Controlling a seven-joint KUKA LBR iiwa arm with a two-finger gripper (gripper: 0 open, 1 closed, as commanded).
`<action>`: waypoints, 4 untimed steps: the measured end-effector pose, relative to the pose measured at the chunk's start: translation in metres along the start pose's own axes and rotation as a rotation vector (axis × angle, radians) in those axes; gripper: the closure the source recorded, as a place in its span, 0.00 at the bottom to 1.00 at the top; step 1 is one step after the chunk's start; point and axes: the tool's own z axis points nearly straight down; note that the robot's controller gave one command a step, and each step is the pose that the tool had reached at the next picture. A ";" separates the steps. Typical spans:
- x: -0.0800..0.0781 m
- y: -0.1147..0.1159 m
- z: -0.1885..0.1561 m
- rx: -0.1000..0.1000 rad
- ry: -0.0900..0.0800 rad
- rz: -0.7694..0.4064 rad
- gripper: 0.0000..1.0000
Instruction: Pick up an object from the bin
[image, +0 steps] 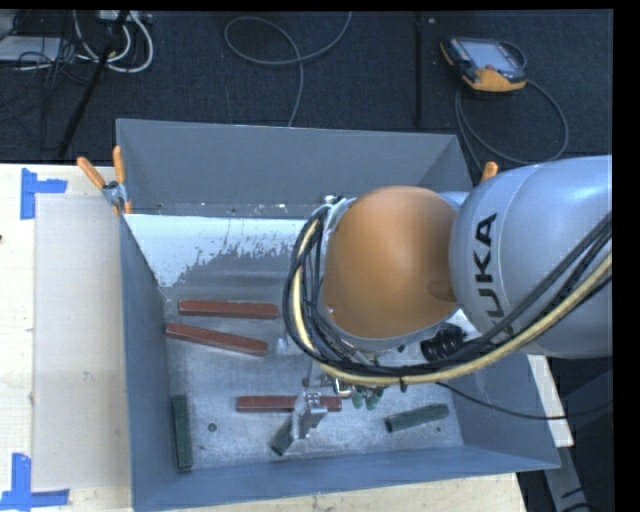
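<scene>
Down near the front of the bin (280, 170), the end effector (312, 408) is seen planted over a flat brown bar (262, 403), about at its middle; a central hold is judged to keep the bar level when lifted. Whether the end effector is open or closed cannot be told. Just beside it, toward the front left, a dark green bar (283, 440) lies tilted and may be nudged. Another green bar (418, 418) lies to its right, and two brown bars (222, 325) lie well apart on its far left, so the approach is uncrowded.
</scene>
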 end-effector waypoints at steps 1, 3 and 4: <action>-0.002 -0.001 -0.004 -0.002 -0.008 0.004 0.00; -0.056 -0.034 0.147 -0.001 -0.008 -0.260 1.00; -0.056 -0.034 0.147 -0.001 -0.008 -0.259 1.00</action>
